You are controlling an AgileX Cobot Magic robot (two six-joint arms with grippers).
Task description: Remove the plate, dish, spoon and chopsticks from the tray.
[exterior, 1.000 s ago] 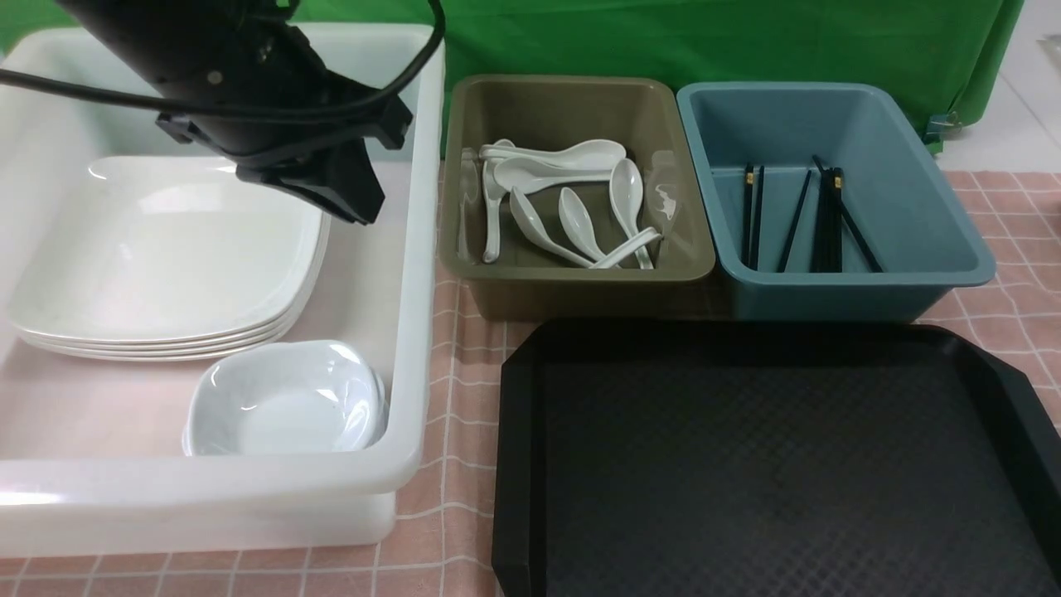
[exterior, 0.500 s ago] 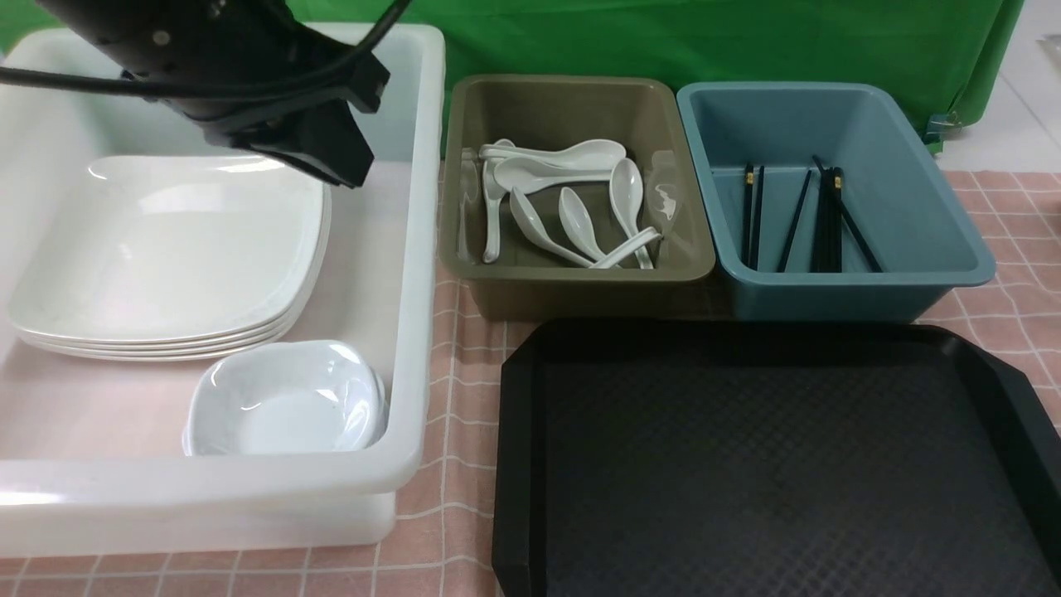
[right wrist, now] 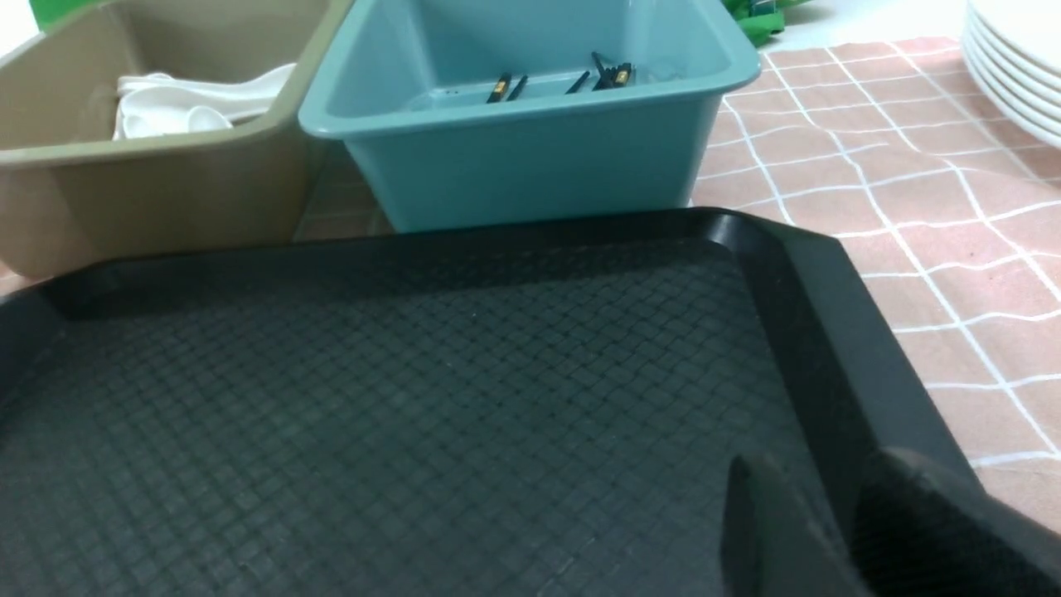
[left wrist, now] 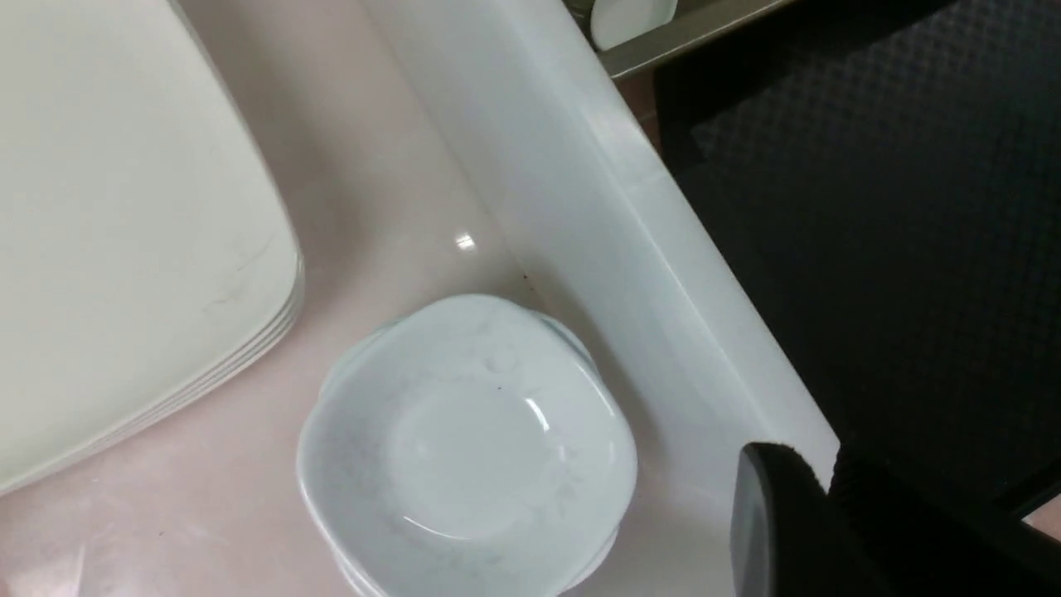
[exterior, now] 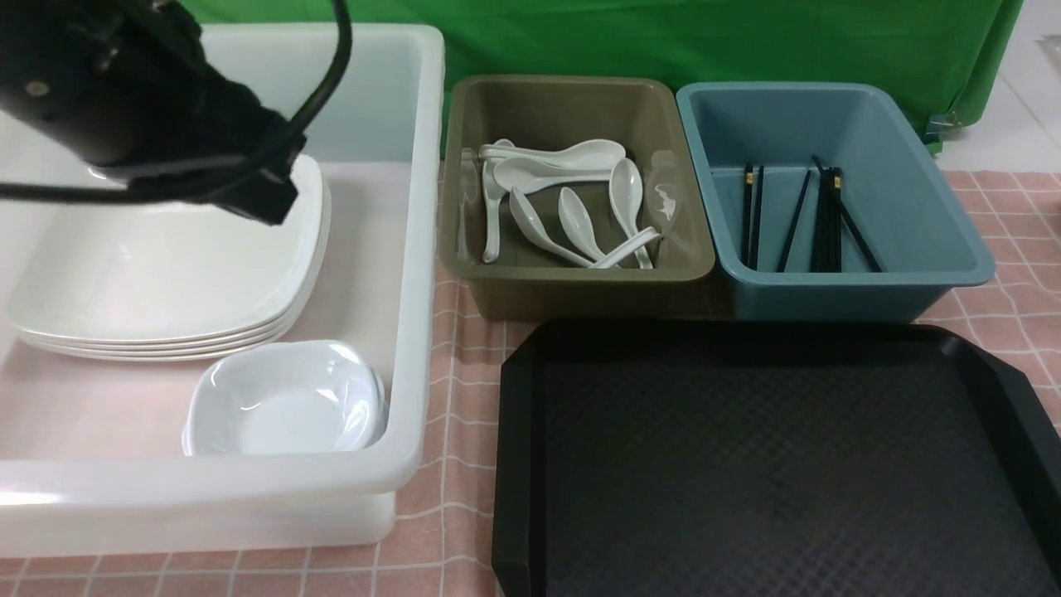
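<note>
The black tray (exterior: 779,464) lies bare at the front right. The plate (exterior: 166,257) tops a stack inside the white bin, and the dish (exterior: 286,398) sits in that bin's front corner on another like it. White spoons (exterior: 564,207) lie in the olive bin and black chopsticks (exterior: 821,220) in the blue bin. My left gripper (exterior: 265,199) hangs above the plate stack and holds nothing. In the left wrist view its fingertips (left wrist: 775,497) stand close together over the bin wall, beside the dish (left wrist: 468,448). My right gripper (right wrist: 829,473) is open and empty over the tray's (right wrist: 373,398) right rim.
The white bin (exterior: 414,249) fills the left side. The olive bin (exterior: 580,278) and the blue bin (exterior: 854,290) stand side by side behind the tray. Another stack of white plates (right wrist: 1011,75) rests on the pink checked cloth (right wrist: 870,166) at the far right.
My left arm has swung to the left above the plate stack, away from the bin's right wall. The dishes, the bins and the tray have not moved.
</note>
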